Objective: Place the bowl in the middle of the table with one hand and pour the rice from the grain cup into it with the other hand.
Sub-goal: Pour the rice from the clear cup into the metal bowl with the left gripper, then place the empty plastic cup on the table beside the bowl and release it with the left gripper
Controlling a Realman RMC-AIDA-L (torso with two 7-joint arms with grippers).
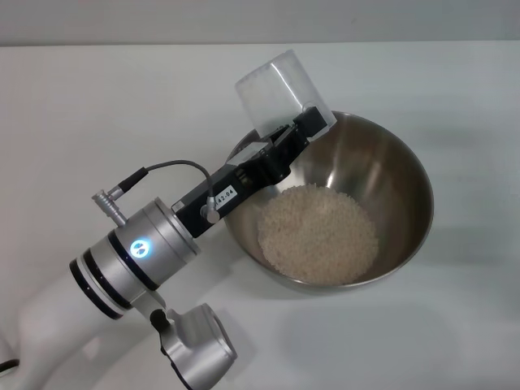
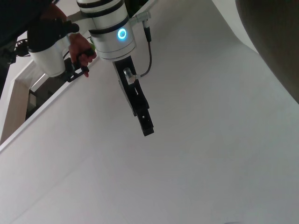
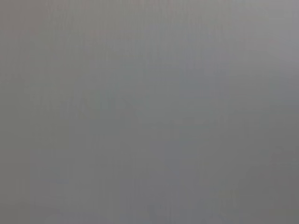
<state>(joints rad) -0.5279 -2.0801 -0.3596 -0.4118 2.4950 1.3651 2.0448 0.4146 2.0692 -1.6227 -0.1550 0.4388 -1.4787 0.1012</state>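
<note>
- you're at the tail of the pour: left gripper is clamped on the grain cup, tipped mouth-down over the bowl's far-left rim.
- cup looks empty, tho its walls are cloudy so can't be sure; the rice sits as 1 heap in the bowl.
- bowl stands on the table, a bit right of centre in the head view.
- next, i'd say: right the cup, lift clear of the rim w/o knocking it, set it down beside the bowl.
- right gripper is only in the left wrist view; its wrist cam shows flat grey only, so can't tell if it's open or shut, or still; it's up above the table.
- count: 1 bowl, 1 cup, 1 rice heap, 2 arms visible.
</note>
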